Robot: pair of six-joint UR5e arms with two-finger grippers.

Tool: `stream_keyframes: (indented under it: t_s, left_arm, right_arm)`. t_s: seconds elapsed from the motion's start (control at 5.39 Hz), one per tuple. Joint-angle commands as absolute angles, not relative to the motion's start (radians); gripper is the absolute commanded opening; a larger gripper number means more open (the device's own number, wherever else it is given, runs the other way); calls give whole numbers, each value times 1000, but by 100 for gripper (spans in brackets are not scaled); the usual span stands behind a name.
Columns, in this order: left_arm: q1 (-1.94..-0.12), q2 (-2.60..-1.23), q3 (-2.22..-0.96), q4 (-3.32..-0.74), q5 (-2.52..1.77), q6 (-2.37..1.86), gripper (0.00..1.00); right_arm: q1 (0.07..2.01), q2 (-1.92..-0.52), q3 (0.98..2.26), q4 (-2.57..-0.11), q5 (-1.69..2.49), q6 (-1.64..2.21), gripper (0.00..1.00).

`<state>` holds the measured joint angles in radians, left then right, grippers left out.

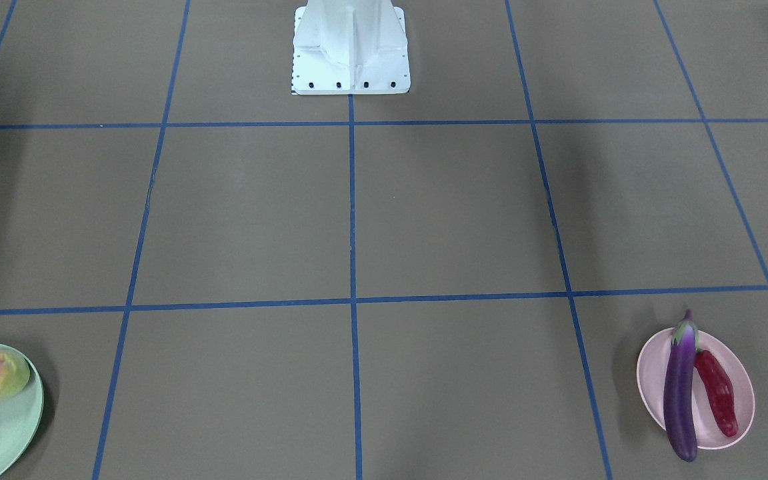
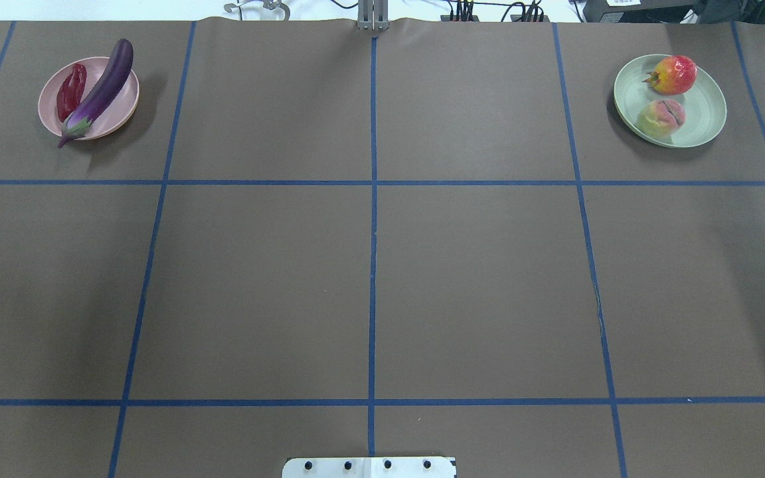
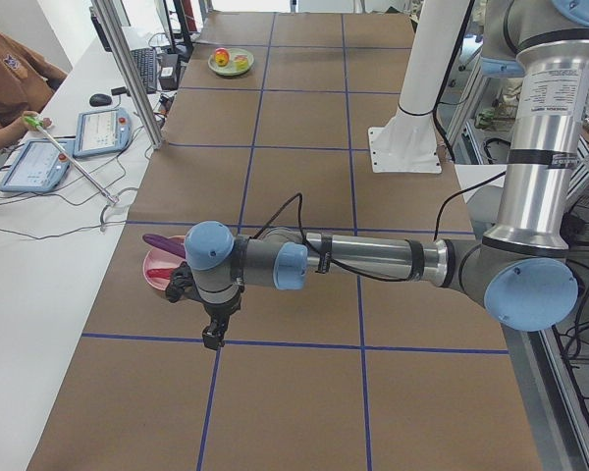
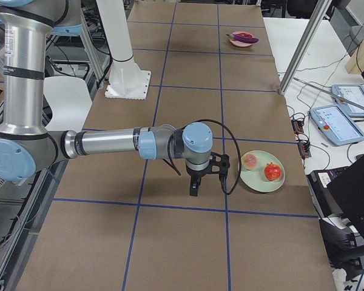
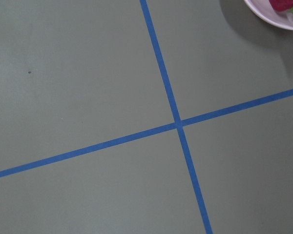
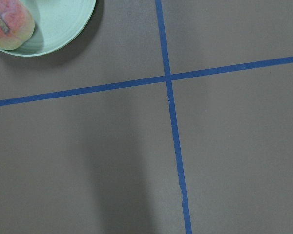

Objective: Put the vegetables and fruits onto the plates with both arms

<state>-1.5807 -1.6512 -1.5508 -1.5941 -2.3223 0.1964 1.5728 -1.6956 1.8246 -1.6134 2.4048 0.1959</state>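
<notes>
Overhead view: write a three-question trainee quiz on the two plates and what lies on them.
1. True or false: the eggplant lies wholly inside the rim of the pink plate.
2. Pick one. What shares the green plate with the peach? A: the eggplant. B: the red-orange crowned fruit. C: nothing.
3. Fill the gap: in the overhead view the chili pepper lies to the eggplant's ____.

Key: 1 false, both its ends overhang the rim; 2 B; 3 left.
</notes>
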Motion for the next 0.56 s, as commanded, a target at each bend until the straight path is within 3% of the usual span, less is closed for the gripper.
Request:
stream_keyframes:
  t_s: [0.0,0.37]
  left_arm:
    - [-1591,-1562,-1659,-1597,-2347,189,100]
    - [-1591,-1511,-1686,-1604,-2383,189,100]
  right_arm:
    - [1572,-1694,1828,-1612,2436,198,100]
    - [1574,-1695,1827,-1614,2448,202,100]
